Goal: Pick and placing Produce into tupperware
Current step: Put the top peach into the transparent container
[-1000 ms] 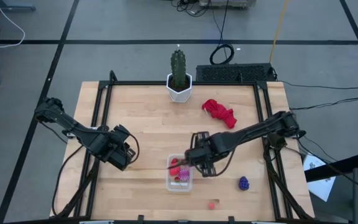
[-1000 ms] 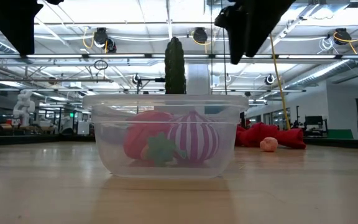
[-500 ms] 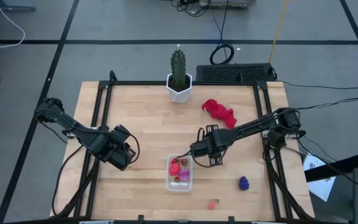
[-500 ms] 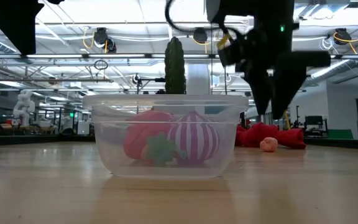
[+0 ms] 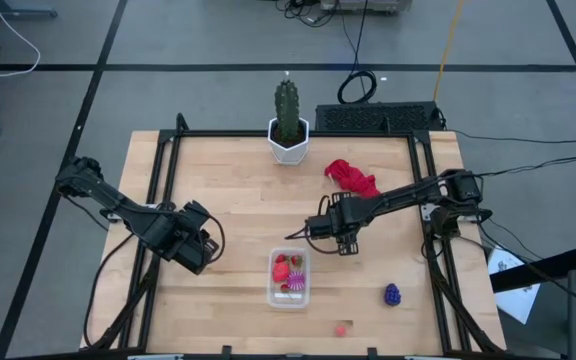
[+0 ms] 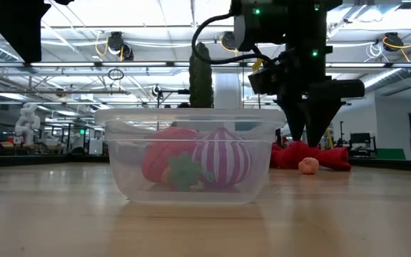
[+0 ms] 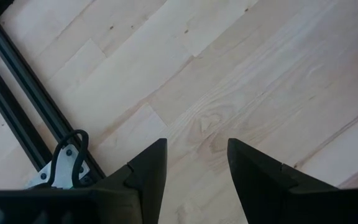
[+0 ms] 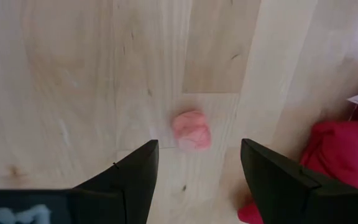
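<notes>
The clear tupperware (image 5: 289, 278) stands near the table's front middle, with a red strawberry (image 6: 168, 160) and a magenta striped round piece (image 6: 222, 158) resting on its bottom. A small pink piece (image 8: 191, 129) lies on the wood just beyond it, near the red cloth. My right gripper (image 8: 199, 146) hangs open above that piece, pointing down, one finger on each side and clear of it. The purple grape bunch (image 5: 392, 294) and another pink piece (image 5: 341, 328) lie near the front right. My left gripper (image 7: 194, 163) waits open over bare wood at the left.
A red cloth (image 5: 353, 178) lies at the back right, close behind the right gripper. A green cactus in a white pot (image 5: 288, 128) stands at the far edge. Black frame rails (image 5: 164, 170) run along the table's sides. Bare wood spreads at the left and centre.
My right gripper has left the space over the tupperware's right rim, gone toward the far edge and sunk low over the pink piece, tipping more steeply downward. Its fingers have kept the same gap. The tupperware and the fruit in it have not moved.
</notes>
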`<action>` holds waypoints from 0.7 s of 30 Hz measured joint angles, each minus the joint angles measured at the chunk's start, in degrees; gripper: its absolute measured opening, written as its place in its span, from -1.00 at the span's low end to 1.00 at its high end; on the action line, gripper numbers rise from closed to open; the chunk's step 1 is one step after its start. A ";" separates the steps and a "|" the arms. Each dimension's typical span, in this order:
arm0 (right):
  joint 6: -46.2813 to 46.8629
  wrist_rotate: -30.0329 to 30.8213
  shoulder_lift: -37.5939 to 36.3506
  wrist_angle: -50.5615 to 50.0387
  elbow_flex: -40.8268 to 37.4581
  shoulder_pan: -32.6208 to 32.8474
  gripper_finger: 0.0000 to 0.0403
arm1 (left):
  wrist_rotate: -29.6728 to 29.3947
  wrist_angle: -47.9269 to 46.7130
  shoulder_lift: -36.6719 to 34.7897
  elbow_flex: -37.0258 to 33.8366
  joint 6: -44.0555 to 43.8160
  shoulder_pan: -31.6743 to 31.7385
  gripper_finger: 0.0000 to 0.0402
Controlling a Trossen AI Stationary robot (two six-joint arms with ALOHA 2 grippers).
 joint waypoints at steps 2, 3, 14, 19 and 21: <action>-0.04 -0.03 0.00 -0.01 0.00 -0.01 0.09 | 0.00 0.00 0.00 0.00 0.00 0.00 -0.13; -0.04 -0.07 0.00 -0.01 0.00 0.01 0.09 | 0.00 0.00 0.00 0.00 0.00 0.00 -0.13; -1.75 -1.76 0.00 2.91 -2.51 -0.61 0.09 | 0.00 0.00 0.01 0.00 -0.02 0.00 -0.13; -2.62 -1.68 0.00 5.15 -5.46 -1.87 0.09 | 0.00 0.00 0.00 0.00 -0.02 0.00 -0.13; -2.78 -1.68 0.02 5.66 -6.48 -2.36 0.09 | 0.00 0.00 0.00 0.00 -0.02 0.00 -0.13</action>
